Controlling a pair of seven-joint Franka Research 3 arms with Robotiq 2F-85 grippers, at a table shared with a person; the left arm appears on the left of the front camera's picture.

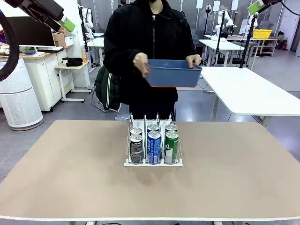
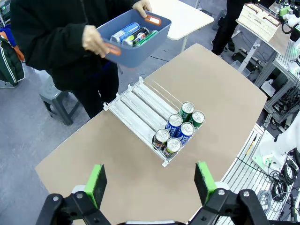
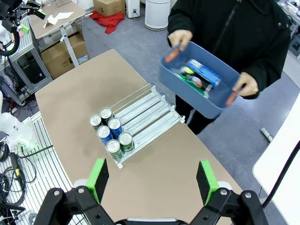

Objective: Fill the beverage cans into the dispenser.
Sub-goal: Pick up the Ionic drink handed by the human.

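The dispenser (image 1: 153,140) stands mid-table, its white lanes split by thin wires. Several beverage cans (image 1: 153,147) sit at its near end: black on the left, blue in the middle, green on the right. The person at the far side holds a blue tub (image 1: 172,73) in both hands above the table's far edge, with more cans (image 2: 131,34) lying inside it. My left gripper (image 2: 150,183) hangs open high over the table, well clear of the dispenser (image 2: 140,105). My right gripper (image 3: 152,174) is also open and high, well clear of the dispenser (image 3: 145,112) and its cans (image 3: 110,133).
The tan table (image 1: 70,178) has bare room on both sides of the dispenser. The person's hands (image 1: 139,62) grip the tub's ends. My arms show at the top corners, the left gripper (image 1: 65,23) and the right gripper (image 1: 257,6). White tables stand behind.
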